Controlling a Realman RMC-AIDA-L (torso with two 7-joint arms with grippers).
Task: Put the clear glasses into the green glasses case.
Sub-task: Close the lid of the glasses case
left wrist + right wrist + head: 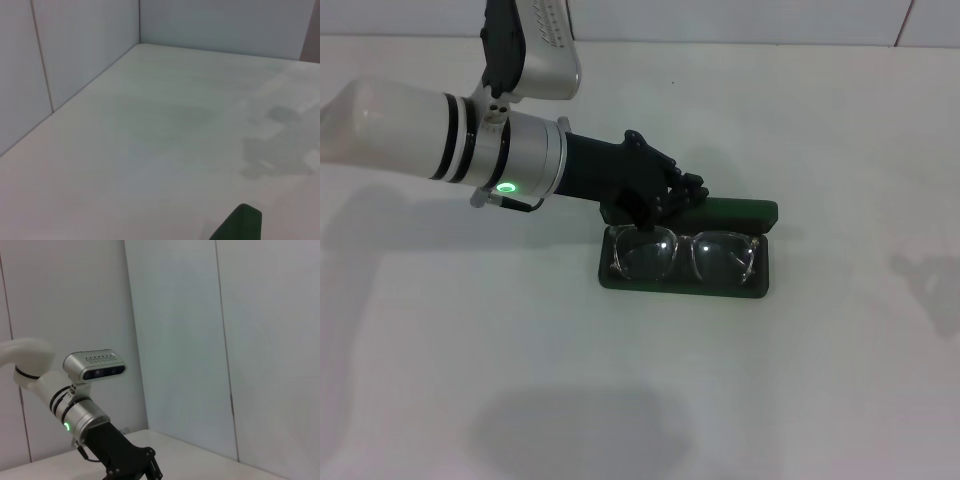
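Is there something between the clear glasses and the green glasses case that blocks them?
Nothing visible does. The clear glasses already lie in the open green glasses case, with the left gripper at the case's raised lid.

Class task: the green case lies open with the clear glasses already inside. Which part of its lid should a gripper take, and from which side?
Grip the raised lid's free long edge on the green glasses case, coming from above and behind: it stands up behind the clear glasses, hinged along the tray's back. The left gripper is already there.
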